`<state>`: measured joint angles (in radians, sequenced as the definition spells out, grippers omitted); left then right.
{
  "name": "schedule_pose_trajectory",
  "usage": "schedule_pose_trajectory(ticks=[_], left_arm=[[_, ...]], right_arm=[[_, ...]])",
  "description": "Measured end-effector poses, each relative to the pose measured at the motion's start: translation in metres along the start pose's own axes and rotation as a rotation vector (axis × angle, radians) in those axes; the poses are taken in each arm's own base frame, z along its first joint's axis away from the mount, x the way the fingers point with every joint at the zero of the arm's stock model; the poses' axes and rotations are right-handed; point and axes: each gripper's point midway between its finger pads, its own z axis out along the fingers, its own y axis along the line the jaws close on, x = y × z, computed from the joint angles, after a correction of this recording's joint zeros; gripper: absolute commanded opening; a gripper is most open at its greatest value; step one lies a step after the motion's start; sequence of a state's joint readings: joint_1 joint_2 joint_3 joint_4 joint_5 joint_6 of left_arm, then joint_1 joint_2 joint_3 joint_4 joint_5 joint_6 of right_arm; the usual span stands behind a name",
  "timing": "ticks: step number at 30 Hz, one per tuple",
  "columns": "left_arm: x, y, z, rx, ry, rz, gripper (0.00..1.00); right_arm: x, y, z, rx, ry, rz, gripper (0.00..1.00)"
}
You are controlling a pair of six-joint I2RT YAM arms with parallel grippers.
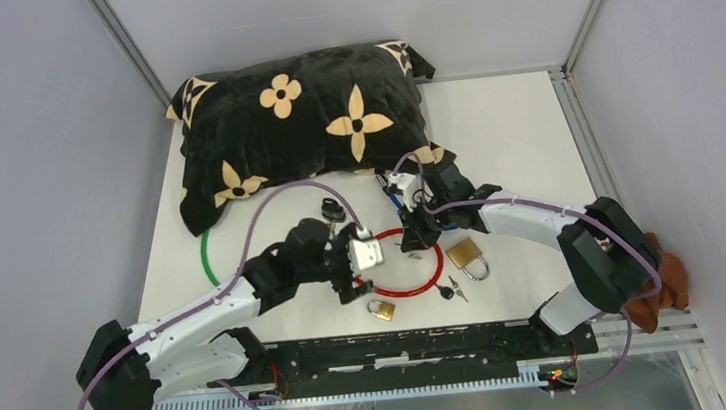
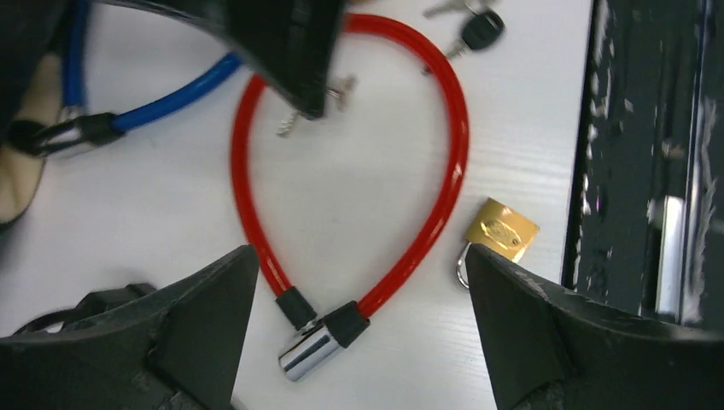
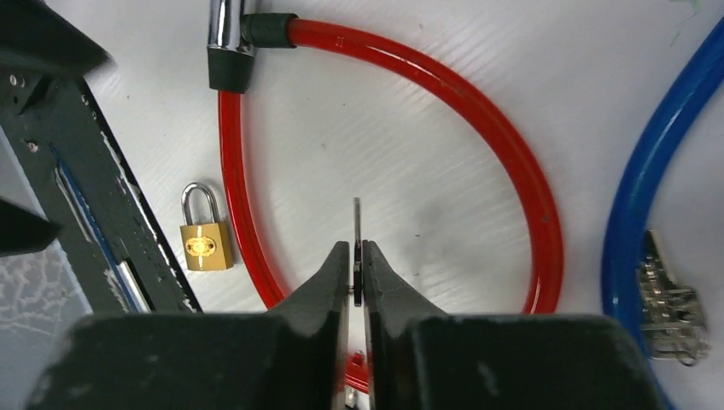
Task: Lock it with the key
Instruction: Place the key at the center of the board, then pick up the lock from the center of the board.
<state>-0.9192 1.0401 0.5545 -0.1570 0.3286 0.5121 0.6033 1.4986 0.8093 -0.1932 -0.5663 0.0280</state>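
Observation:
A red cable lock (image 1: 433,271) lies looped on the white table, its ends joined at a chrome cylinder (image 2: 307,351). My left gripper (image 2: 359,256) is open and empty just above that cylinder, a finger on each side; it also shows in the top view (image 1: 362,257). My right gripper (image 3: 357,256) is shut on a small key (image 3: 357,220), blade pointing out past the fingertips, above the inside of the red loop (image 3: 512,166). In the top view the right gripper (image 1: 411,241) is at the far side of the loop. The cylinder (image 3: 224,21) is ahead of the key, apart from it.
A small brass padlock (image 1: 381,310) and a larger one (image 1: 464,253) lie near the front rail. Loose keys (image 1: 451,291) lie beside them. A blue cable lock (image 3: 649,188) with a key bunch (image 3: 673,301) is to the right. A green cable (image 1: 208,262) lies to the left and a black pillow (image 1: 301,121) behind.

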Motion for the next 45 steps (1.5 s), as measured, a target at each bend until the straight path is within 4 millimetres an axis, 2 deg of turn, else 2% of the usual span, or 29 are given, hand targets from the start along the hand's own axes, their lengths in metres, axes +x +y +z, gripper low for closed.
schedule_pose_trajectory(ticks=[3, 7, 9, 10, 12, 13, 14, 15, 18, 19, 22, 26, 30, 32, 33, 34, 36, 39, 43, 45], left_arm=[[-0.014, 0.032, -0.019, -0.091, -0.086, -0.188, 0.95], [-0.014, 0.094, -0.068, -0.358, -0.213, -0.510, 0.95], [-0.011, 0.123, -0.103, -0.526, -0.298, -0.671, 0.95], [-0.010, 0.133, -0.121, -0.603, -0.345, -0.736, 0.95], [-0.005, 0.153, -0.161, -0.776, -0.449, -0.859, 0.95], [-0.002, 0.160, -0.183, -0.864, -0.507, -0.917, 0.96], [0.002, 0.165, -0.202, -0.944, -0.559, -0.968, 0.96], [0.006, 0.168, -0.217, -1.006, -0.595, -1.007, 0.96], [0.022, 0.168, -0.259, -1.201, -0.691, -1.124, 0.96], [0.025, 0.167, -0.266, -1.233, -0.706, -1.148, 0.96], [0.034, 0.163, -0.282, -1.321, -0.719, -1.217, 0.97], [0.041, 0.159, -0.290, -1.376, -0.716, -1.270, 0.96], [0.046, 0.157, -0.288, -1.383, -0.679, -1.298, 0.96], [0.047, 0.158, -0.287, -1.383, -0.651, -1.305, 0.96], [0.047, 0.159, -0.288, -1.383, -0.628, -1.304, 0.96], [0.047, 0.161, -0.288, -1.382, -0.607, -1.296, 0.96], [0.041, 0.168, -0.292, -1.374, -0.544, -1.263, 0.96], [0.034, 0.178, -0.295, -1.353, -0.456, -1.208, 0.96], [0.022, 0.193, -0.300, -1.298, -0.313, -1.067, 0.96], [0.023, 0.194, -0.298, -1.270, -0.244, -0.998, 0.95]], right_arm=[[0.011, -0.006, 0.011, 0.014, 0.076, 0.023, 0.44], [0.010, -0.015, 0.017, 0.068, 0.137, -0.014, 0.59], [-0.003, -0.011, 0.019, 0.077, 0.128, -0.088, 0.62], [-0.016, -0.006, 0.021, 0.075, 0.108, -0.156, 0.64], [-0.042, 0.015, 0.029, 0.043, 0.064, -0.308, 0.71], [-0.056, 0.031, 0.034, 0.011, 0.043, -0.398, 0.76], [-0.071, 0.052, 0.042, -0.031, 0.019, -0.495, 0.88], [-0.082, 0.067, 0.051, -0.063, 0.003, -0.566, 0.95], [-0.115, 0.107, 0.089, -0.154, -0.019, -0.776, 0.98], [-0.121, 0.115, 0.102, -0.174, -0.018, -0.822, 0.98], [-0.123, 0.120, 0.144, -0.230, 0.021, -0.918, 0.98], [-0.111, 0.100, 0.185, -0.266, 0.110, -0.958, 0.98], [-0.093, 0.084, 0.207, -0.282, 0.177, -0.970, 0.90], [-0.086, 0.083, 0.210, -0.302, 0.196, -0.962, 0.78], [-0.086, 0.084, 0.209, -0.306, 0.199, -0.967, 0.70], [-0.086, 0.084, 0.209, -0.307, 0.201, -0.978, 0.57], [-0.083, 0.086, 0.208, -0.317, 0.213, -0.991, 0.27], [-0.072, 0.095, 0.206, -0.355, 0.240, -1.000, 0.00], [-0.070, 0.103, 0.207, -0.369, 0.217, -1.027, 0.00], [-0.069, 0.106, 0.205, -0.377, 0.199, -1.015, 0.00]])
